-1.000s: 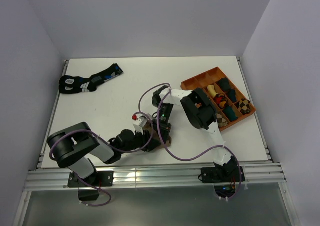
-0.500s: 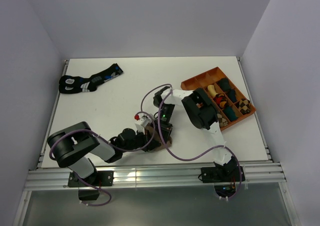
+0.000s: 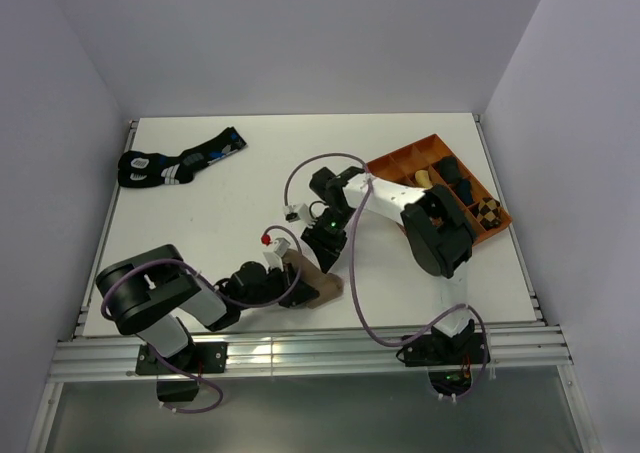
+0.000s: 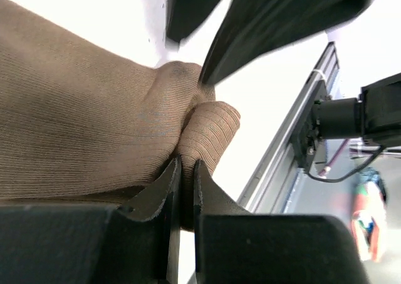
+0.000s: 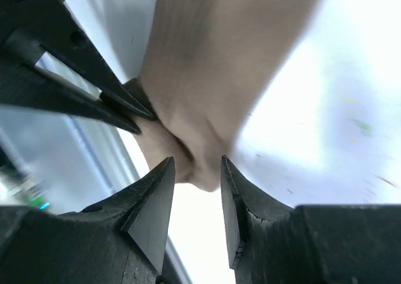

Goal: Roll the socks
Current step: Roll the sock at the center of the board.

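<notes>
"Which one's gripping?"

"The left tool point(image 4: 186, 166). It's pressed together on a fold of the tan sock point(image 4: 81, 127), with cloth bunched right at its tips."

"And the other?"

"The right tool point(image 5: 196, 171) is slightly spread, pinching nothing, just over that same bunched end. The sock lies on the white bench point(image 3: 230, 203) near its front edge."

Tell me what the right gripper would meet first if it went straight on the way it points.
Most likely the tan-brown sock, bunched just ahead of the open right gripper; depth is unclear.
</notes>
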`<state>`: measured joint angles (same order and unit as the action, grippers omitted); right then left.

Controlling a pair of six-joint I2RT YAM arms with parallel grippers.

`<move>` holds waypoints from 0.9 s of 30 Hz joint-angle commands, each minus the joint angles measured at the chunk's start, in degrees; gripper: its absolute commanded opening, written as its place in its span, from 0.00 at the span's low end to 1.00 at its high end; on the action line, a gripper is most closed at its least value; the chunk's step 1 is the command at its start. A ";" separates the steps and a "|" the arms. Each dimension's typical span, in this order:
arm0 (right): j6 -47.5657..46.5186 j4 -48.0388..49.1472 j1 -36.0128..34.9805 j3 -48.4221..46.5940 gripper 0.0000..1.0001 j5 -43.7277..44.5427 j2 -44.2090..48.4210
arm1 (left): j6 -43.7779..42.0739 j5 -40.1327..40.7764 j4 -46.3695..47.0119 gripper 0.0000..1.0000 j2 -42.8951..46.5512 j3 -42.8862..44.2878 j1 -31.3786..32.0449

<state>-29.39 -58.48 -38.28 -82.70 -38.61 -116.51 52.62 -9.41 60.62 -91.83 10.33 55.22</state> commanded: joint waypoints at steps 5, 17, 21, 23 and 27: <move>-2.42 9.08 1.02 5.35 0.43 6.70 10.42 | 7.13 -3.16 1.42 0.00 -5.98 -4.52 -0.55; -14.29 16.82 0.93 19.41 0.46 7.06 25.97 | 16.19 -12.29 5.13 0.00 -9.86 -5.76 -6.79; -20.07 17.70 0.32 23.62 0.48 4.43 30.02 | 18.13 -14.84 0.12 0.00 -9.59 -4.35 -8.20; -21.67 18.13 -0.47 24.95 0.49 4.07 32.13 | 19.44 -16.43 0.46 0.00 -10.38 -4.52 -9.08; -24.48 20.67 -2.93 28.72 0.51 5.30 34.59 | 21.82 -18.10 1.34 0.00 -12.05 -4.70 -10.13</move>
<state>-49.28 -41.36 -39.27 -55.92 -32.58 -84.42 73.65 -24.99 70.11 -101.14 6.96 45.50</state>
